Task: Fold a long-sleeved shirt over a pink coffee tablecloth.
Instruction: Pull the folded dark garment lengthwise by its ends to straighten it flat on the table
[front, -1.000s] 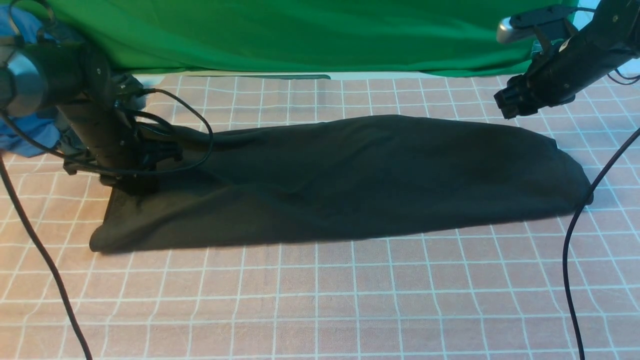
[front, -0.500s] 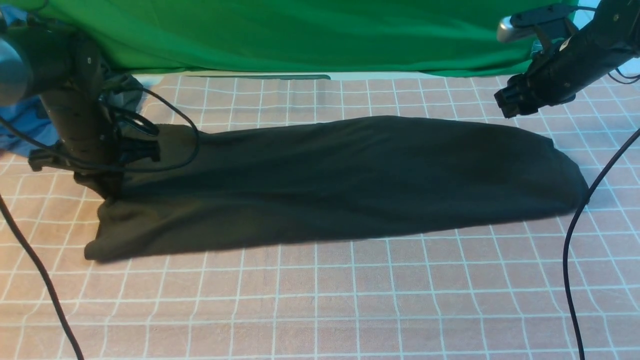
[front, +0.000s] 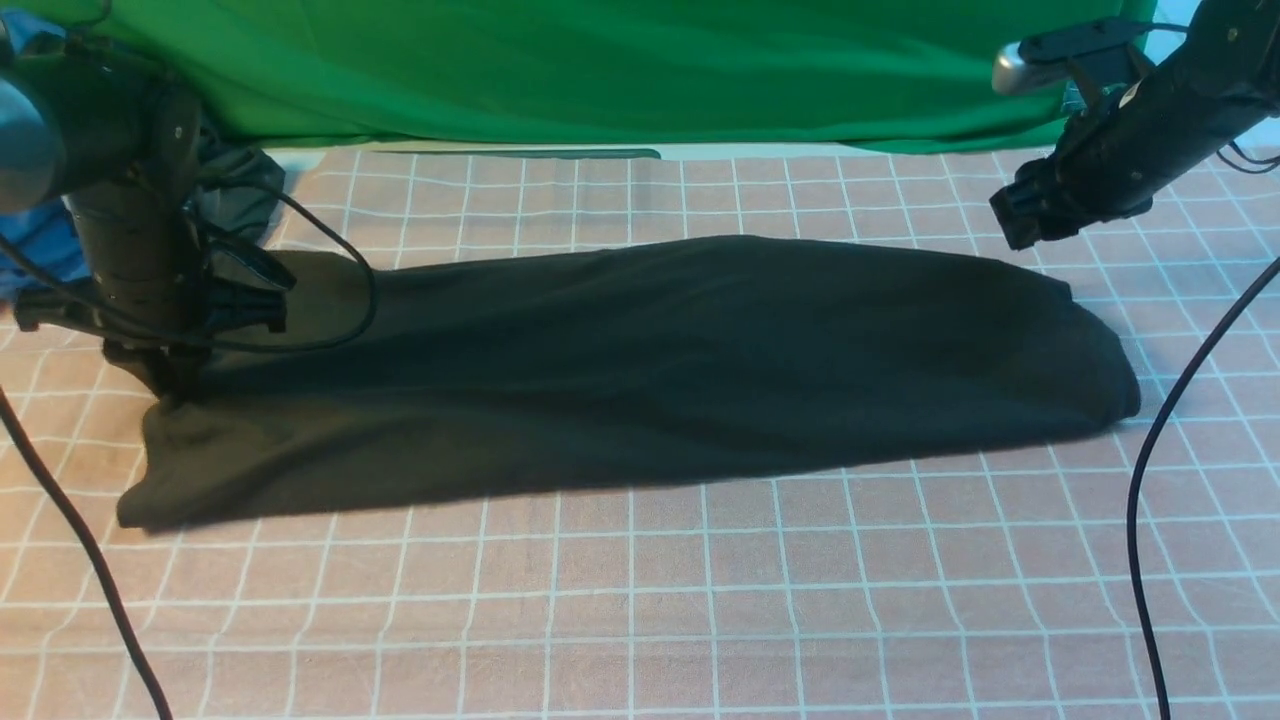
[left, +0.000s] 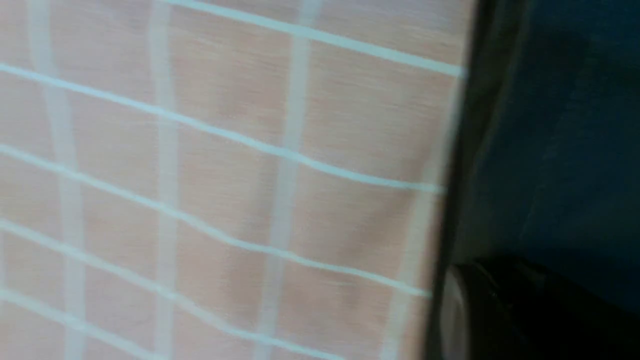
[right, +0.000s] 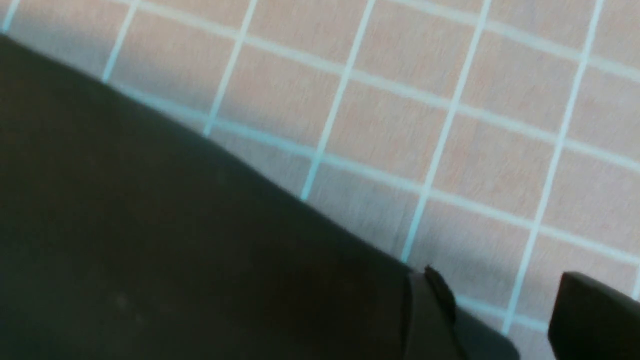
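The long-sleeved shirt (front: 650, 360), black and folded into a long band, lies across the pink coffee tablecloth (front: 700, 580). My left gripper (front: 165, 390) points down at the shirt's left end, shut on the cloth, which rises in a small peak to it. In the left wrist view one dark finger (left: 525, 310) shows against the shirt (left: 550, 150) beside the tablecloth (left: 225, 175). My right gripper (front: 1020, 215) hangs open above the shirt's far right end. Its two fingers (right: 430, 315) stand apart with nothing between them, at the edge of the shirt (right: 150, 225).
A bright green cloth (front: 600, 70) hangs along the back. A blue garment (front: 40, 250) and a dark grey-green one (front: 235, 195) lie behind the left arm. Black cables (front: 1150, 520) trail down at both sides of the front view.
My left gripper has moved left, and the whole shirt has slid left with it; the shirt's right end has drawn away from the right cable. The right arm has barely moved.
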